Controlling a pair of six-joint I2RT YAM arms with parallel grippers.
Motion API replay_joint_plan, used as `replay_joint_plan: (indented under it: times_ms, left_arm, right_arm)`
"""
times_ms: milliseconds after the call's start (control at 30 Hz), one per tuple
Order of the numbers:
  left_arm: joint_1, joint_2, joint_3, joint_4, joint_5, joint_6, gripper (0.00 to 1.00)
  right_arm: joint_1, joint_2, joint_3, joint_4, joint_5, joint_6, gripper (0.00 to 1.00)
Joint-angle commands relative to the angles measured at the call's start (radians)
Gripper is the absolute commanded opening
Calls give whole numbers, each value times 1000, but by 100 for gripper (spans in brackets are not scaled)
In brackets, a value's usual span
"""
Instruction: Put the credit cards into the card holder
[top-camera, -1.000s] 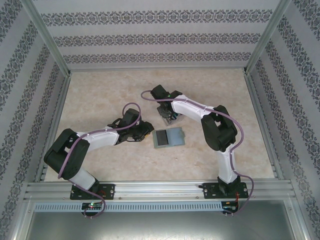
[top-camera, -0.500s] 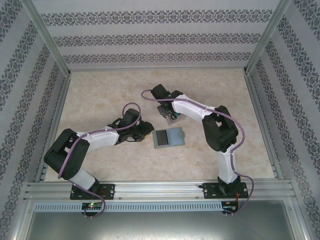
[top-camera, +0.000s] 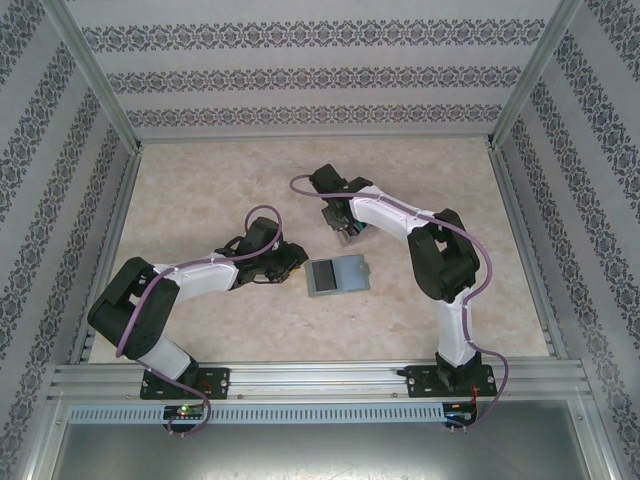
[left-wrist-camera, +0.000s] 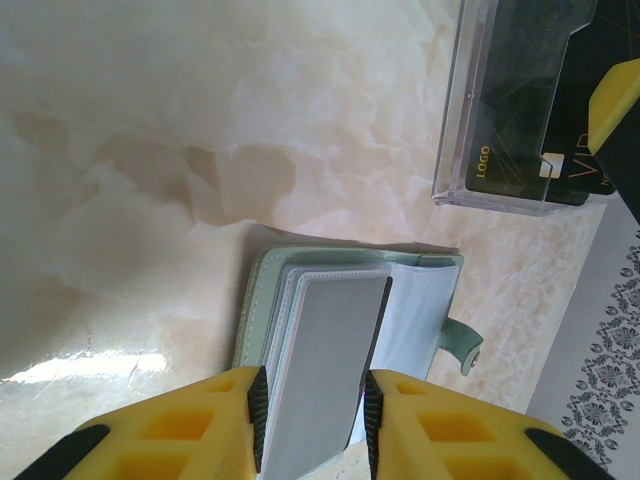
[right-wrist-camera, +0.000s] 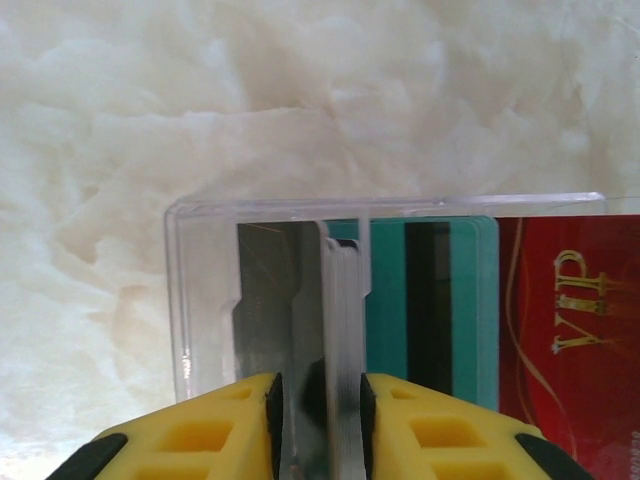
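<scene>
Left tool (left-wrist-camera: 313, 390) hovers part open beside the open card holder (left-wrist-camera: 425, 300), which lies flat on the counter (left-wrist-camera: 150, 150) for loading. Right tool (right-wrist-camera: 320, 390) straddles an upright grey card (right-wrist-camera: 342, 300) in the clear tray (right-wrist-camera: 200, 300); whether it's pinched yet, I can't tell.

Bright, even light on the tabletop (top-camera: 200, 180), shadows soft and faint. Left of the card holder (left-wrist-camera: 420, 310) a white glare patch shows from the left wrist — the left tool (left-wrist-camera: 312, 390) blurs near the lens.
</scene>
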Motion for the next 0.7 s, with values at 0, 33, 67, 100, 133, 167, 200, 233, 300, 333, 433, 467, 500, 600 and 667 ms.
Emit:
replay_joint_plan:
  times_ms: [0, 33, 67, 100, 133, 167, 200, 233, 300, 333, 433, 467, 500, 600, 667]
  left_arm:
    - [11, -3, 17, -21, -5, 14, 34]
    - [11, -3, 17, -21, -5, 13, 34]
    - [11, -2, 18, -20, -3, 14, 34]
    - [11, -2, 19, -22, -2, 14, 34]
    - [11, -1, 21, -23, -1, 15, 34]
    - [11, -1, 21, -25, -1, 16, 34]
    - [10, -1, 21, -25, -3, 17, 34]
    - [11, 0, 21, -25, -2, 17, 34]
    - [11, 3, 23, -26, -1, 17, 34]
    - [11, 4, 23, -25, -1, 15, 34]
    - [11, 5, 20, -19, 0, 13, 34]
    - [11, 5, 20, -19, 1, 12, 34]
    - [10, 5, 20, -19, 0, 13, 34]
    - [11, 7, 24, -20, 1, 14, 34]
    - [10, 10, 30, -22, 4, 15, 34]
  right_arm:
    - [-14, -10, -7, -18, 37, -7, 31]
    - [-17, -7, -6, -20, 38, -7, 32]
    - [-20, -4, -5, -19, 39, -6, 34]
    - [-21, -1, -6, -20, 35, -7, 35]
    - [-23, 2, -3, -20, 33, -7, 35]
    - [-23, 4, -3, -20, 30, -7, 35]
    - [-24, 6, -3, -21, 23, -8, 36]
    - [-24, 10, -2, -21, 13, -10, 36]
    - [-23, 16, -2, -21, 7, -14, 36]
    - [-23, 20, 0, -23, 16, -13, 35]
    - [-24, 31, 2, -26, 17, -19, 36]
    - [-24, 34, 6, -29, 14, -20, 37]
    - [-24, 38, 7, -30, 13, -22, 37]
    - [-25, 53, 19, -37, 14, -25, 38]
    - [-24, 61, 24, -39, 23, -27, 38]
